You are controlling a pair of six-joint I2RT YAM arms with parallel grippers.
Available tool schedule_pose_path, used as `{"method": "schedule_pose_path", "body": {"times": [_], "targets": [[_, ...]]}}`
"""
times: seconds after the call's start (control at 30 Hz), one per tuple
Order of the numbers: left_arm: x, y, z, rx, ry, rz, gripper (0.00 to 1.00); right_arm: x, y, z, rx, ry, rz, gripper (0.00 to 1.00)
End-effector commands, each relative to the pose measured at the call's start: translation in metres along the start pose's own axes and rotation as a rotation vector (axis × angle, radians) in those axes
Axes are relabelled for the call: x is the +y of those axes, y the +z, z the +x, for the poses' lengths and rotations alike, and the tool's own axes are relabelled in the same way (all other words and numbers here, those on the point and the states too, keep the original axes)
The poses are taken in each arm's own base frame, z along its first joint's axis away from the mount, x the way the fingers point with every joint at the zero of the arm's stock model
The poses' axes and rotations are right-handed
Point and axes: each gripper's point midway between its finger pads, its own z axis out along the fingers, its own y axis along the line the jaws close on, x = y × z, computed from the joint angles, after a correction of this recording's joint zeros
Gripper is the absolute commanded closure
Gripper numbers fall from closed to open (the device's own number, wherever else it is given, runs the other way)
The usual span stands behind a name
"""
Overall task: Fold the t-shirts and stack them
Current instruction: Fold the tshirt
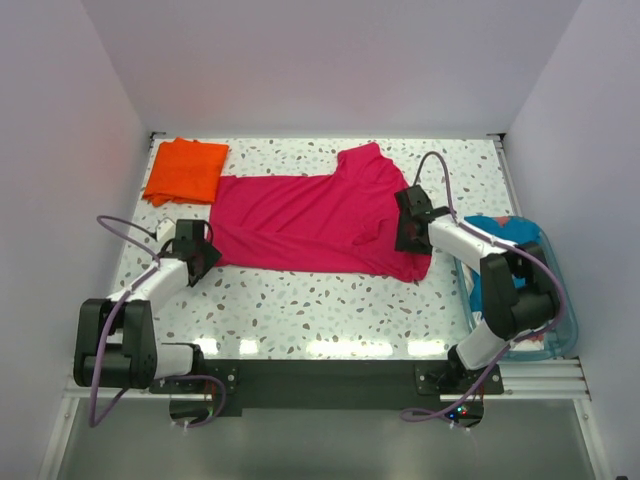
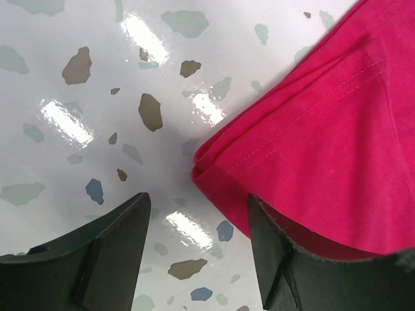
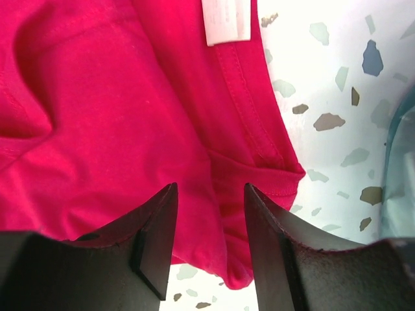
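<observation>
The magenta-red t-shirt (image 1: 310, 222) lies spread flat across the middle of the table. The bright orange t-shirt (image 1: 186, 170) lies folded at the back left. A teal-blue t-shirt (image 1: 500, 240) sits in the tub. The salmon-pink t-shirt is just visible in the tub. My left gripper (image 1: 205, 256) is open at the shirt's near left corner (image 2: 214, 170), its right fingertip (image 2: 285, 253) against the hem. My right gripper (image 1: 408, 236) is open low over the shirt's right end (image 3: 130, 110), its jaws astride a fold near the white label (image 3: 227, 23).
A clear blue-rimmed tub (image 1: 560, 300) stands at the right edge of the table, close to my right arm; its wall shows in the right wrist view (image 3: 402, 162). White walls close in the table on the left, back and right.
</observation>
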Motion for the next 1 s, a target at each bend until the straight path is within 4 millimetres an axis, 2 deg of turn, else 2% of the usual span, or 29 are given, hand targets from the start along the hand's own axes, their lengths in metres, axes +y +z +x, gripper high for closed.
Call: {"method": "schedule_pose_path", "body": {"times": [0.0,0.13,0.17,0.2,0.23,0.27,0.37,0.5,0.6,0.77,0.8,0.83,0.97], "targets": [[-0.005,0.002,-0.007,-0.043,-0.023,0.021,0.33,0.0,-0.001,0.006,0.0,0.032,-0.009,0.53],[-0.008,0.008,-0.007,-0.043,-0.028,0.019,0.33,-0.003,0.002,0.019,0.024,0.032,-0.015,0.66],[-0.008,0.01,-0.006,-0.041,-0.027,0.017,0.33,-0.003,0.002,0.021,0.027,0.03,-0.018,0.73],[-0.009,0.01,-0.006,-0.041,-0.028,0.019,0.34,-0.005,0.003,0.024,0.033,0.028,-0.013,0.76],[-0.01,0.012,-0.006,-0.041,-0.037,0.019,0.35,-0.007,0.004,0.024,0.035,0.033,-0.007,0.77],[-0.009,0.014,-0.005,-0.037,-0.038,0.015,0.36,-0.01,0.005,0.024,0.039,0.039,-0.004,0.84],[-0.013,0.017,-0.003,-0.033,-0.047,0.033,0.38,-0.019,0.006,0.021,0.055,0.073,-0.001,0.94],[-0.023,0.02,0.0,-0.016,-0.055,0.07,0.46,-0.034,0.006,0.013,0.058,0.11,0.019,0.99],[-0.025,0.022,0.001,-0.005,-0.047,0.072,0.58,-0.04,0.008,0.011,0.067,0.129,0.026,0.99],[-0.022,0.021,0.004,0.009,-0.028,0.063,0.86,-0.038,0.013,0.019,0.087,0.129,0.018,0.99],[-0.018,0.019,0.005,0.012,-0.024,0.049,0.97,-0.038,0.014,0.021,0.092,0.125,0.017,0.99],[-0.016,0.018,0.005,0.011,-0.023,0.043,1.0,-0.038,0.013,0.022,0.094,0.128,0.013,0.99],[-0.002,0.005,0.003,-0.002,-0.037,0.014,1.0,-0.036,0.01,0.033,0.117,0.132,-0.016,0.98]]}}
